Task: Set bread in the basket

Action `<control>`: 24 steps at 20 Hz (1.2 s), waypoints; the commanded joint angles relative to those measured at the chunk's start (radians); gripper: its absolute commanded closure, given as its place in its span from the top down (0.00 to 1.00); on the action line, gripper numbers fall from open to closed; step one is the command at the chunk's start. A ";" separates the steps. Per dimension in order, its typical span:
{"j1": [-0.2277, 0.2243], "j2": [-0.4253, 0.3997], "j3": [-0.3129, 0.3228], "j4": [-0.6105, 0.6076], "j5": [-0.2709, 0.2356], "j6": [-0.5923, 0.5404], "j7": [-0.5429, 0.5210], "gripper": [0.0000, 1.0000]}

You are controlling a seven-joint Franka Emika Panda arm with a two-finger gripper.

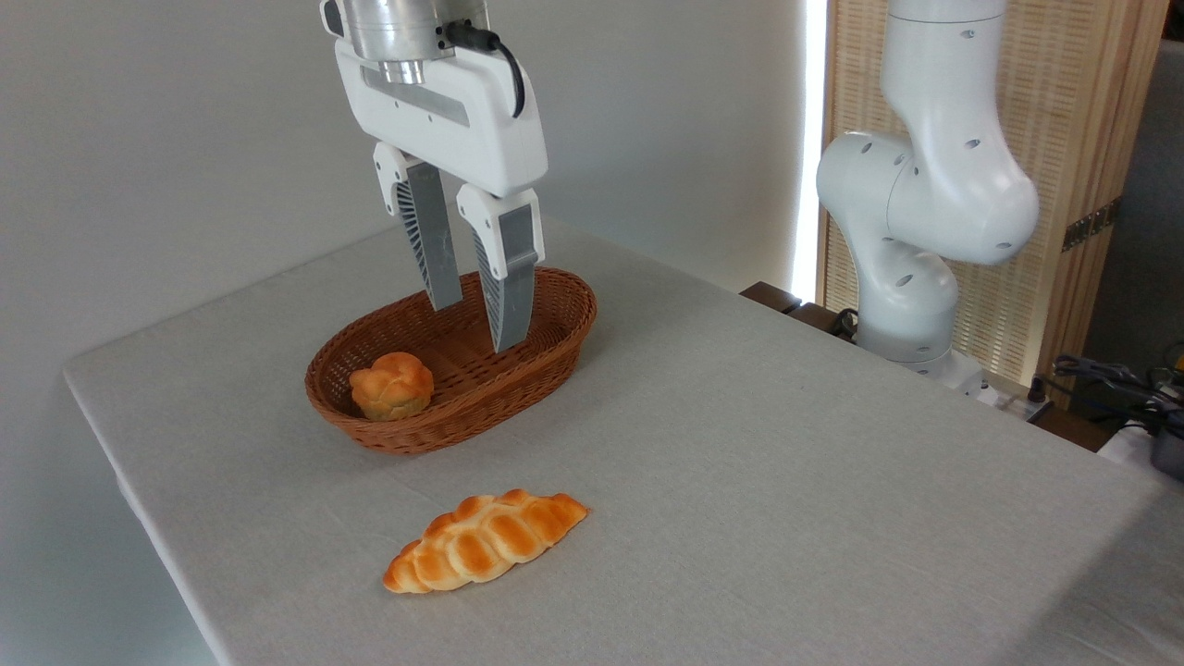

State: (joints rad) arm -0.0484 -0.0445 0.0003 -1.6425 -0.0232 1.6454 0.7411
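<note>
1. While the gripper hangs over the far half of the basket with its two fingers parted and nothing between them, the bread lies untouched on the table, close to the near edge and well apart from the basket
2. By the look of it the step in hand is the reach for the loaf, so the arm should first clear the basket rim, then travel toward the near edge before it descends
3. A sound grasp would likely take the loaf across its narrow width at the thick middle, with the fingers turned square to its long axis, which runs slantwise from the near left to the far right
4. Since the braided crust is bumpy and probably soft, a gentle closing on the flanks should serve better than a hard squeeze on the pointed ends
5. For the drop, the free far half of the basket looks the better spot, because a small round bun sits at the basket's near-left end
6. As to materials, the loaf is glossy golden-orange with browned humps; the basket is oval, low-walled, reddish-brown woven wicker; the table wears a pale grey cloth of fine weave; the fingers are grey and ribbed, set in white mounts
</note>
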 commanded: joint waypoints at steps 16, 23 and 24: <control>-0.005 0.078 0.018 -0.312 0.009 0.450 0.026 1.00; -0.007 0.109 0.009 -0.388 0.011 0.510 0.095 1.00; -0.007 0.110 0.009 -0.390 0.009 0.513 0.095 1.00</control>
State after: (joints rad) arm -0.0522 0.0696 0.0065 -2.0026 -0.0232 2.1156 0.8074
